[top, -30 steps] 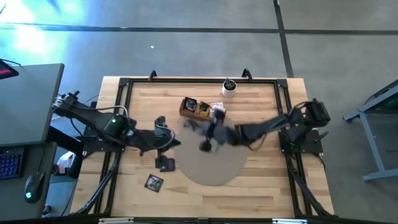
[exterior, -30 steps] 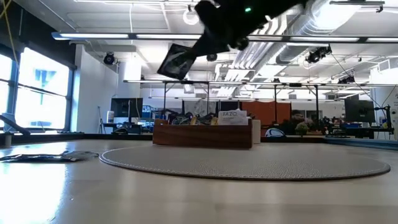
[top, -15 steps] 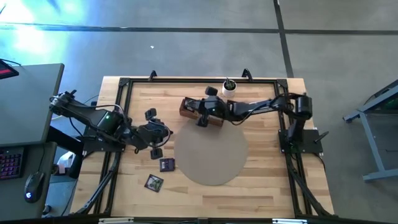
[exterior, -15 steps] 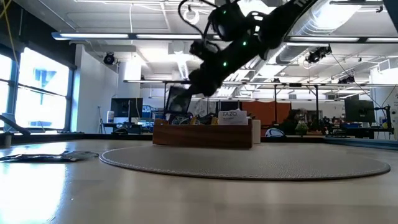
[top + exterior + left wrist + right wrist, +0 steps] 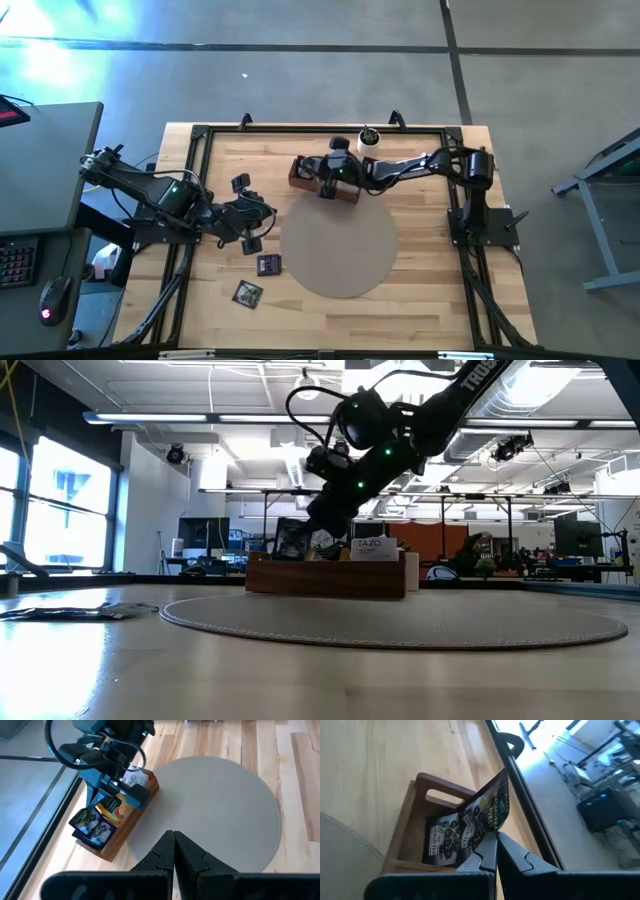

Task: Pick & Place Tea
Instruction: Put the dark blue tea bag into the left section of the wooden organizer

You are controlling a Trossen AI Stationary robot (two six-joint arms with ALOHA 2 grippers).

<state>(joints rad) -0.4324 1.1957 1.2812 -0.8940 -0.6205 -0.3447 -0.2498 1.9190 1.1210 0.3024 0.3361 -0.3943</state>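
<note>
A wooden tea box (image 5: 303, 171) stands at the far side of the round grey mat (image 5: 338, 250), with orange and dark sachets upright in it (image 5: 100, 817). My right gripper (image 5: 493, 840) is over the box's left end, shut on a dark sachet (image 5: 470, 822) with berry print. Two more dark sachets (image 5: 268, 264) (image 5: 247, 292) lie flat on the wood near the mat's left rim. My left gripper (image 5: 173, 842) hovers left of the mat, shut and holding nothing. My right gripper pinches the dark sachet between its two fingers at one edge (image 5: 489, 831), coming slanting down from above and from the table's right. The sachet (image 5: 292, 540) is tilted, and its lower part is down inside the box's end compartment (image 5: 410, 827).
A small white cup with a plant (image 5: 368, 141) stands close behind the box near the far edge. Black frame rails (image 5: 200, 160) run along the table's sides. The mat's surface and the wood near the front edge are bare.
My right gripper has swung from above the mat toward the far edge and dropped to the box, carrying the dark sachet from high in the air down into the box's left end. My left gripper has drawn back a little toward the table's left edge.
</note>
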